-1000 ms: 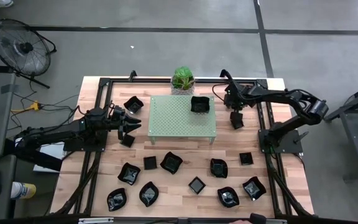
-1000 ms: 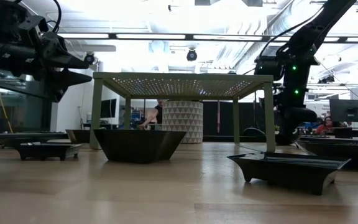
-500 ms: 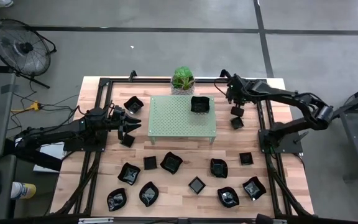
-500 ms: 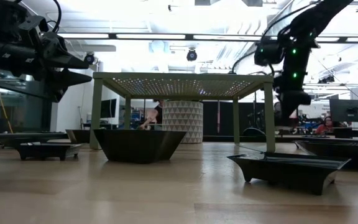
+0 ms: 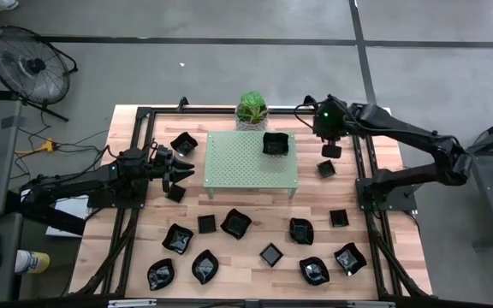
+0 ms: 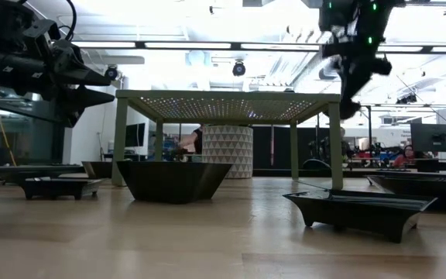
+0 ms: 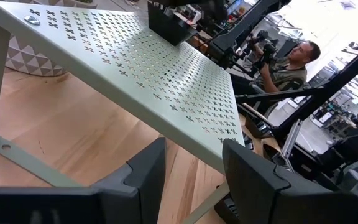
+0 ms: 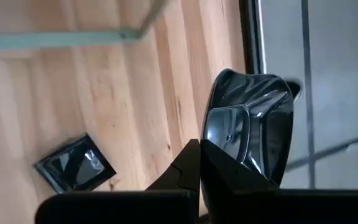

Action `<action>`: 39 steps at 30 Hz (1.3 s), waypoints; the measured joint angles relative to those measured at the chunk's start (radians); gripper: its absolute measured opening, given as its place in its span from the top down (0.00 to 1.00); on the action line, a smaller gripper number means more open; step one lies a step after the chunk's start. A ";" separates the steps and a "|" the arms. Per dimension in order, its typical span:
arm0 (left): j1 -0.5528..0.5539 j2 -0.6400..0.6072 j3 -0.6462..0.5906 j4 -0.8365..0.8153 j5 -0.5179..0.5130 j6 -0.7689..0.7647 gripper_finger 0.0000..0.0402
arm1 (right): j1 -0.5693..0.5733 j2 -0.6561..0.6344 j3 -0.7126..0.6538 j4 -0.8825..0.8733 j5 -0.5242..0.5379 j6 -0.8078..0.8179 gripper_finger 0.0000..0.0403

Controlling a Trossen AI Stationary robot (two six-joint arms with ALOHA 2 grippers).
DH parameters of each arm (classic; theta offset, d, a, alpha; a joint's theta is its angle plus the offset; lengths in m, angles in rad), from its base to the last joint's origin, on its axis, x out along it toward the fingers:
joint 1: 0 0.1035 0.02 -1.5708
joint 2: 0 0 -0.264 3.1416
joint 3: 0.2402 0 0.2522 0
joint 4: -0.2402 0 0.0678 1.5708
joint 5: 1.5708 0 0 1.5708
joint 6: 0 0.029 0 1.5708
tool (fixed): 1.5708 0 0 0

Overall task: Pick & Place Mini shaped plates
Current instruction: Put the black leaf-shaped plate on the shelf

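High view shows one glossy black mini plate (image 5: pixel 275 144) on our pale green perforated rack (image 5: pixel 251 174), our right gripper (image 5: pixel 330 150) clenched on another small black dish (image 8: pixel 253 134), left gripper (image 5: pixel 182 172) released, many still waiting.

Glossy black mini plates (image 5: pixel 234 223) scattered on table; 1 plate (image 5: pixel 275 144) atop rack.

The tabletop (image 5: pixel 255 227) was pale wood in long planks, smooth with a soft sheen. The mini shaped plates (image 5: pixel 235 222) looked glossy black, like glazed ceramic, catching bright highlights; one (image 8: pixel 253 140) shone wet-smooth. The rack (image 7: pixel 166 81) was thin matt pale green sheet metal, punched with small crosses. The left pincer's fingers (image 7: pixel 145 171) looked matt dark plastic.
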 joint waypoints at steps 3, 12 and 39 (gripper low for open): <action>0.000 0.000 0.000 0.000 0.000 0.000 0.61 | 0.050 0.000 0.063 -0.028 -0.052 -0.056 1.00; 0.000 0.000 0.000 0.000 0.001 0.000 0.61 | 0.201 0.000 0.136 -0.015 -0.137 -0.198 1.00; 0.000 0.000 0.000 0.000 0.003 0.000 0.61 | 0.484 0.513 0.629 0.062 -0.072 -0.340 1.00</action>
